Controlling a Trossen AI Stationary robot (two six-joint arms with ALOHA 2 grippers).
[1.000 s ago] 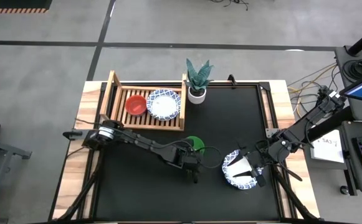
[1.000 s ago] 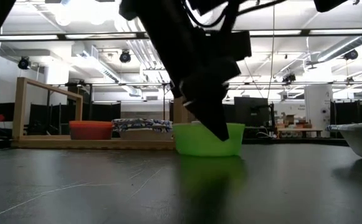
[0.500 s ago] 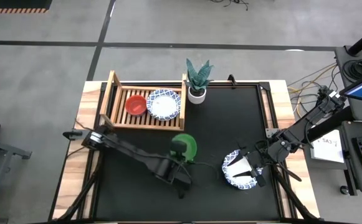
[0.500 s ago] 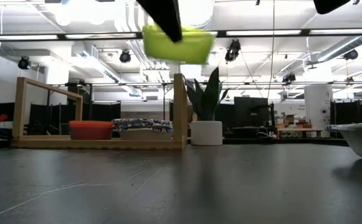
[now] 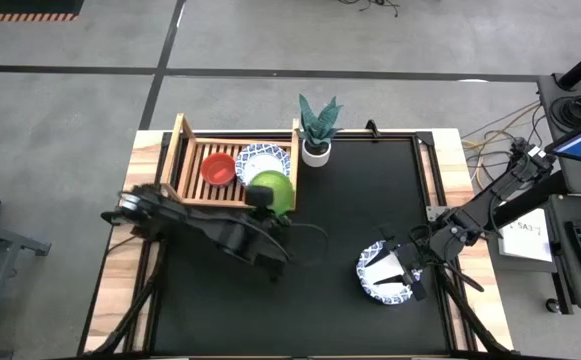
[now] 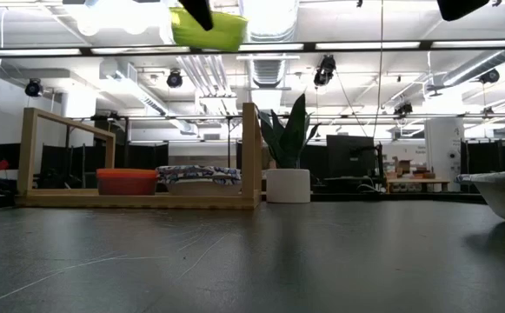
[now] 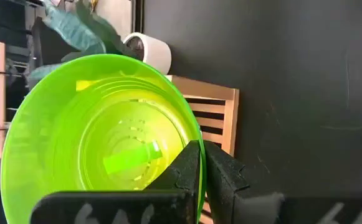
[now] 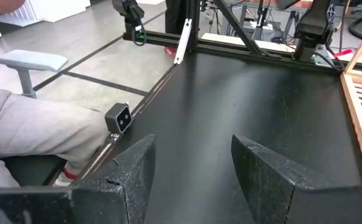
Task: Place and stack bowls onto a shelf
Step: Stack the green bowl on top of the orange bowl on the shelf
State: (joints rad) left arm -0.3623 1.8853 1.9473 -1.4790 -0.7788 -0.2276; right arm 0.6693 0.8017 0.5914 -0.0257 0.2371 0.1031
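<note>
Shelf [image 5: 185,160]: two bowls [image 5: 219,168]; green bowl [image 5: 271,190] aloft

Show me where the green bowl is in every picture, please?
High view: green bowl over the shelf's right end, held by the left gripper.
Low view: top, above the shelf.
Left wrist view: fills the left side.
Right wrist view: not there.
Shared landmark: white plant pot.

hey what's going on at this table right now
The left gripper is pinching the rim of the green bowl and holding it in the air over the wooden shelf, where a red bowl and a patterned white bowl already sit. The right gripper is open, low by another patterned bowl on the black mat.
</note>
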